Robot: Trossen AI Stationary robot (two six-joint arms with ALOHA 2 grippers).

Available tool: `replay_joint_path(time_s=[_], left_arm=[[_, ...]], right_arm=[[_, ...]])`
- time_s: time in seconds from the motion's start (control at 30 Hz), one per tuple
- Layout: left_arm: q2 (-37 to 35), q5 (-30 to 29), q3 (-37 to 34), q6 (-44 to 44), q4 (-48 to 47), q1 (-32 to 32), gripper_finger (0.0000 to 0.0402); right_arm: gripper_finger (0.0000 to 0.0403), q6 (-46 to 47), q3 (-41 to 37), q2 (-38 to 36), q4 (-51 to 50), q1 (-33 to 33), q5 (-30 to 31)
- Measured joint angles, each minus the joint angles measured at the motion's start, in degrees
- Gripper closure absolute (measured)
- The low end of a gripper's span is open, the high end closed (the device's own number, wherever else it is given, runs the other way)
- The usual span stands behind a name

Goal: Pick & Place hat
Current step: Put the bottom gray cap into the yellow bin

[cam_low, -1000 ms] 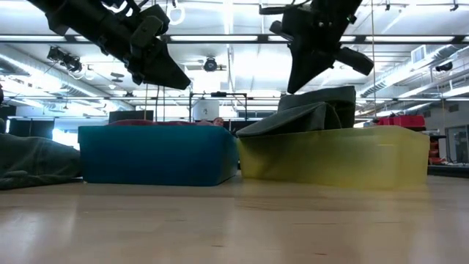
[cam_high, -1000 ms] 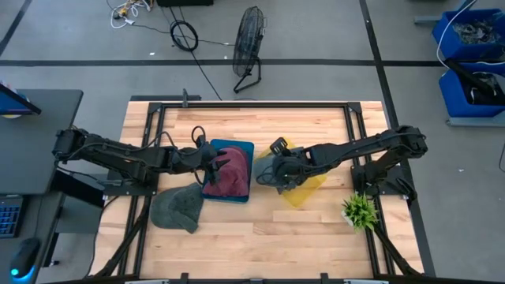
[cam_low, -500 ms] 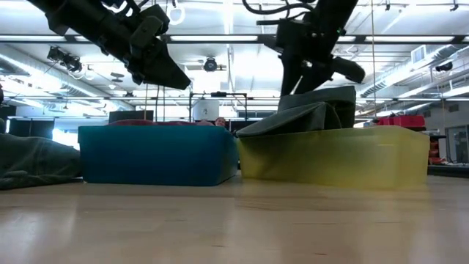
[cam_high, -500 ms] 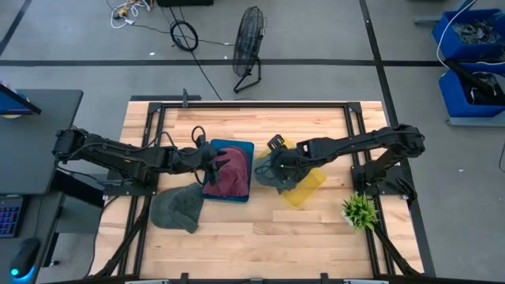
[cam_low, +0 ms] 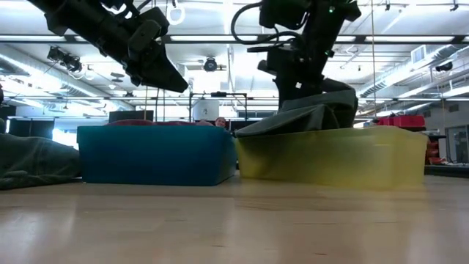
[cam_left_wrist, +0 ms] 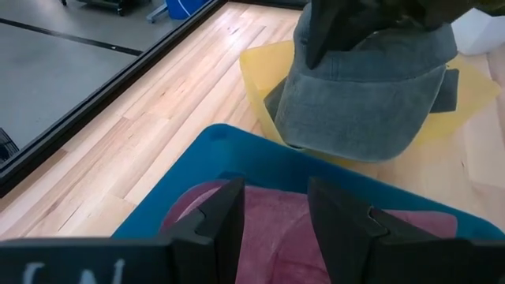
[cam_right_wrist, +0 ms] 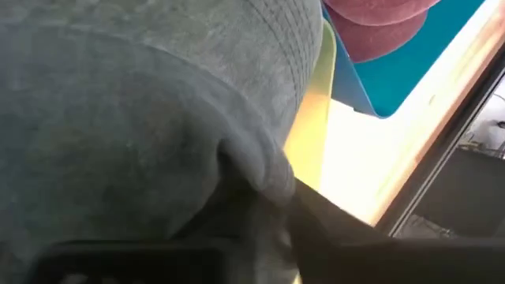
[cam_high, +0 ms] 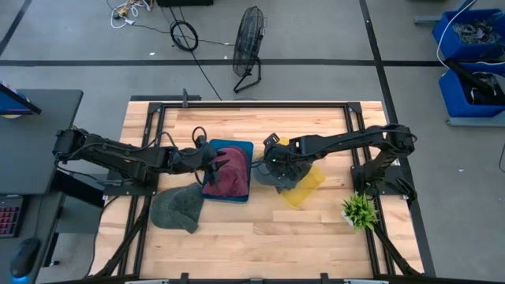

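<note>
A grey hat [cam_high: 267, 175] lies in the yellow bin [cam_high: 309, 189], its crown rising above the rim [cam_low: 315, 114]. My right gripper [cam_high: 274, 163] is down on that crown, and grey cloth [cam_right_wrist: 142, 118] fills its wrist view. A maroon hat [cam_high: 229, 177] lies in the blue bin [cam_high: 237, 147]. My left gripper [cam_left_wrist: 276, 229] hovers open above the maroon hat [cam_left_wrist: 276, 213] and touches nothing. A second grey hat [cam_high: 177, 209] lies flat on the table, near the blue bin's near left corner.
The two bins stand side by side at mid-table, blue [cam_low: 157, 154] on the left and yellow [cam_low: 337, 158] on the right. A small green plant [cam_high: 360, 210] stands near the table's right edge. Bare wood lies along the near side.
My right gripper has moved toward the table's left and come down, from above the yellow bin onto the grey hat's crown.
</note>
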Motion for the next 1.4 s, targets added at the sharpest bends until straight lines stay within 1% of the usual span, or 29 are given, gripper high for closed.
replay_joint_path(time_s=[0.07, 0.1, 0.2, 0.33, 0.53, 0.63, 0.7, 0.77, 0.87, 1.07, 1.17, 1.27, 1.33, 1.4], left_arm=[[0.0, 0.0, 0.0, -0.2, -0.4, 0.0, 0.0257], [0.0, 0.0, 0.0, -0.1, -0.4, 0.0, 0.0257], [0.0, 0.0, 0.0, -0.1, -0.5, 0.0, 0.0257], [0.0, 0.0, 0.0, -0.2, -0.5, 0.0, 0.0257], [0.0, 0.0, 0.0, -0.6, -0.6, 0.0, 0.0257], [0.0, 0.0, 0.0, -0.9, -0.6, 0.0, 0.0257], [0.0, 0.0, 0.0, -0.9, -0.6, 0.0, 0.0257], [0.0, 0.0, 0.0, -1.0, -0.6, 0.0, 0.0257], [0.0, 0.0, 0.0, -1.0, -0.5, 0.0, 0.0257], [0.0, 0.0, 0.0, -2.4, -0.7, 0.0, 0.0257], [0.0, 0.0, 0.0, -2.1, -0.7, 0.0, 0.0257], [0.0, 0.0, 0.0, -2.1, -0.7, 0.0, 0.0257], [0.0, 0.0, 0.0, -2.1, -0.6, 0.0, 0.0257], [0.0, 0.0, 0.0, -2.1, -0.7, 0.0, 0.0257]], right_arm=[[0.0383, 1.1, 0.0, -0.3, -0.9, 0.0, -0.2], [0.0391, 1.9, 0.0, -0.6, -1.9, 0.1, -0.1], [0.0389, 6.3, 0.0, -2.0, -4.9, 0.8, 1.5], [0.0397, 12.6, 1.2, -4.7, -10.8, 2.9, 4.7], [0.0398, 33.0, 6.1, -9.3, -16.7, 6.2, 6.2], [0.0399, 45.3, 6.3, -10.7, -19.2, 7.9, 8.6], [0.0399, 55.5, 6.3, -10.8, -19.6, 8.6, 8.6], [0.0399, 62.0, 6.3, -10.4, -19.8, 9.1, 8.7], [0.0400, 63.4, 4.3, -9.4, -17.4, 9.5, 10.2], [0.0400, 62.9, -3.2, -7.1, -13.2, 9.2, 11.4], [0.0401, 63.0, -6.7, -6.2, -10.6, 9.4, 13.7], [0.0401, 59.7, -9.7, -5.7, -6.1, 9.3, 14.9], [0.0401, 57.5, -11.3, -5.0, -1.8, 9.4, 13.7], [0.0401, 53.8, -12.9, -3.9, 0.4, 9.3, 12.7]])
